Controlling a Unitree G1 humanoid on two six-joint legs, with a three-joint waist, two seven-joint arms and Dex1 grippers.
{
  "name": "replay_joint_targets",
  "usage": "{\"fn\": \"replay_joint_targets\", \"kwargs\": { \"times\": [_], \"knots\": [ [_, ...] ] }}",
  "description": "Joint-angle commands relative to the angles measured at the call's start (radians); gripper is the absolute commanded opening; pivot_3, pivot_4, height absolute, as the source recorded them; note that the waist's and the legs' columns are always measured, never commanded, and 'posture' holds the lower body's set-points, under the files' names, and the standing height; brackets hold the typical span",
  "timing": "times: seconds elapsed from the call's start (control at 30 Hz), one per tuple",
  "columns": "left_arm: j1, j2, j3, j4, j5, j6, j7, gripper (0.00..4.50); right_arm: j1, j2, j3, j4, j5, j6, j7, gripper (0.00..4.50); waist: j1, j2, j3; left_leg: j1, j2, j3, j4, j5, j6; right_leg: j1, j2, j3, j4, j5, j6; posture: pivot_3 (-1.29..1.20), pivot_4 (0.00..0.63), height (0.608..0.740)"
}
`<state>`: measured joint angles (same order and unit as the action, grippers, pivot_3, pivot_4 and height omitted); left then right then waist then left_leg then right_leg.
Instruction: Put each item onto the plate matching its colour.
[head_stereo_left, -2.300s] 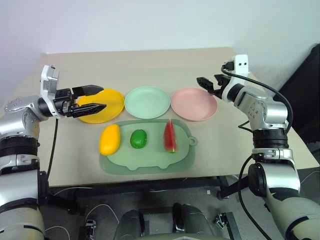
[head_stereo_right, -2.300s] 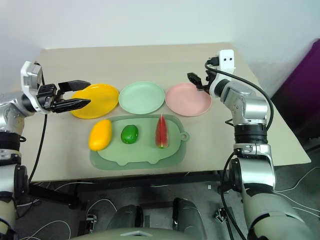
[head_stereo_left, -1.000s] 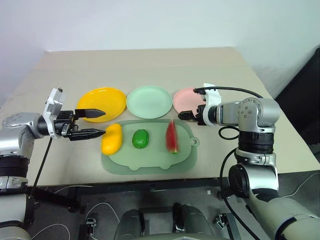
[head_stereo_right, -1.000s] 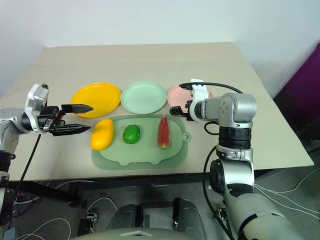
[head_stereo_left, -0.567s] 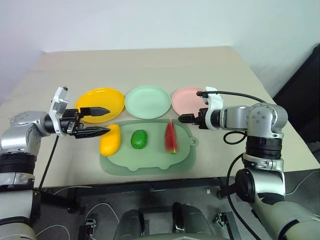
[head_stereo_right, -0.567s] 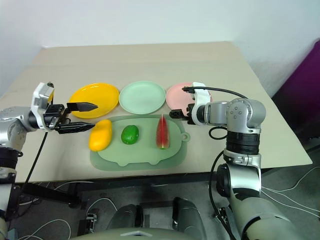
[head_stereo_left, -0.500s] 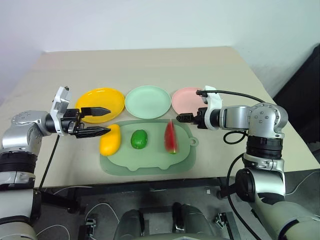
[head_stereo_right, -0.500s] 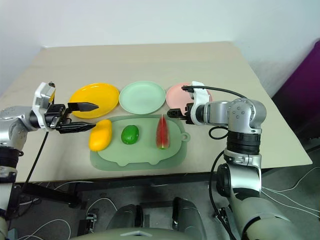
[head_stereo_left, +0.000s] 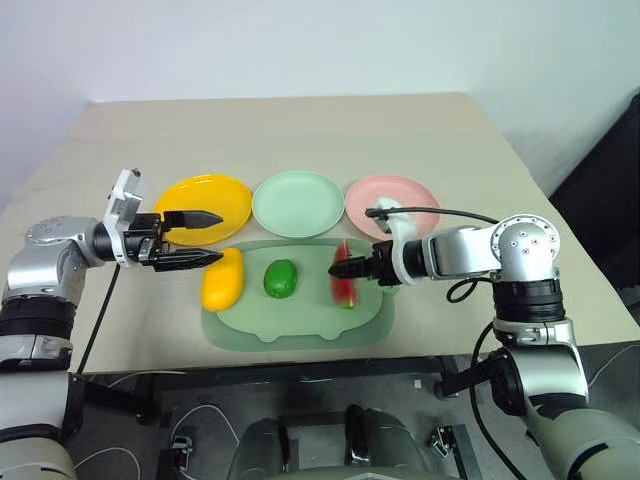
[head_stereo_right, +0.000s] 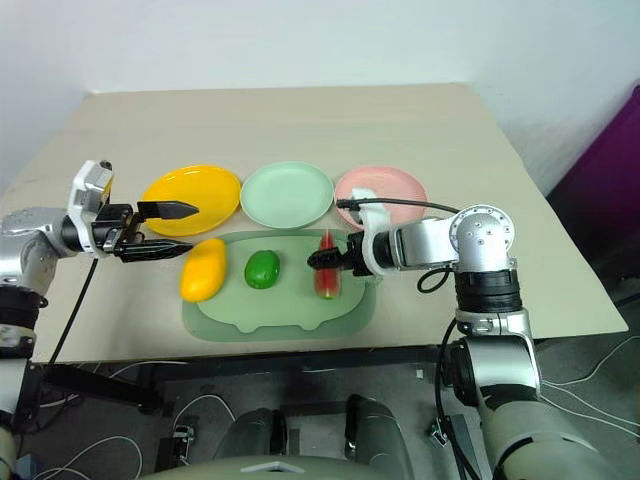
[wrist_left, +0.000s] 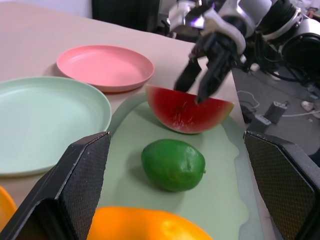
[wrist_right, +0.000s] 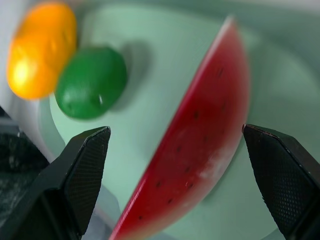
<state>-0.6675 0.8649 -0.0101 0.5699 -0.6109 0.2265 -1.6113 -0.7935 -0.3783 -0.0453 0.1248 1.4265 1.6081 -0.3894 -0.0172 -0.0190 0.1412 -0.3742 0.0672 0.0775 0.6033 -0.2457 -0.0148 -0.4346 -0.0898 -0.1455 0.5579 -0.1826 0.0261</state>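
The beige table (head_stereo_left: 300, 130) carries everything, and on its near part lies the pale green mat (head_stereo_left: 300, 320) with a small tab on its right side. Behind the mat three round plates stand in a row: the yellow plate (head_stereo_left: 225, 195) on the left, the mint green plate (head_stereo_left: 297, 203) in the middle and the pink plate (head_stereo_left: 395, 190) on the right, all three with nothing on them. On the mat the three toy foods lie in a line: the yellow mango (head_stereo_left: 222, 279) at the left edge, the green fruit (head_stereo_left: 281, 278) in the middle and the watermelon wedge (head_stereo_left: 344, 285) on the right, standing on its rind. The right gripper (head_stereo_left: 341, 270) hangs directly over the wedge with its fingers spread wide, one on each side of the slice, and it holds nothing. The left gripper (head_stereo_left: 212, 237) points to the right, just beside the mango and the near rim of the yellow plate; its fingers are also apart and empty.
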Motion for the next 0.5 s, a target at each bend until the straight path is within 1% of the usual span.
{"fn": "replay_joint_targets", "kwargs": {
  "times": [0.03, 0.3, 0.5],
  "knots": [
    [-0.02, 0.014, 0.003, -0.004, -0.009, -0.014, -0.003, 4.47, -0.016, -0.017, 0.018, 0.001, 0.063, 0.006, -0.036, 4.5, 0.0, 0.0, 0.0, 0.0, 0.0, 0.0, 0.0, 0.0, 0.0, 0.0, 0.0, 0.0, 0.0, 0.0, 0.0, 0.0, 0.15, 0.74],
    [-0.011, 0.021, 0.006, -0.007, -0.014, -0.012, -0.003, 4.47, -0.027, 0.01, 0.029, 0.041, 0.039, 0.006, -0.124, 4.5, 0.001, 0.0, 0.0, 0.0, 0.0, 0.0, -0.004, 0.0, 0.0, -0.001, 0.001, 0.0, -0.001, 0.0, 0.0, 0.0, 0.15, 0.74],
    [-0.002, 0.02, 0.009, -0.013, -0.015, -0.01, -0.003, 4.47, -0.073, 0.094, -0.037, 0.119, -0.046, -0.007, -0.214, 4.5, -0.001, 0.0, 0.0, 0.001, 0.0, 0.0, -0.004, 0.0, 0.0, -0.001, 0.001, 0.0, -0.001, 0.0, 0.0, 0.0, 0.15, 0.74]
  ]
}}
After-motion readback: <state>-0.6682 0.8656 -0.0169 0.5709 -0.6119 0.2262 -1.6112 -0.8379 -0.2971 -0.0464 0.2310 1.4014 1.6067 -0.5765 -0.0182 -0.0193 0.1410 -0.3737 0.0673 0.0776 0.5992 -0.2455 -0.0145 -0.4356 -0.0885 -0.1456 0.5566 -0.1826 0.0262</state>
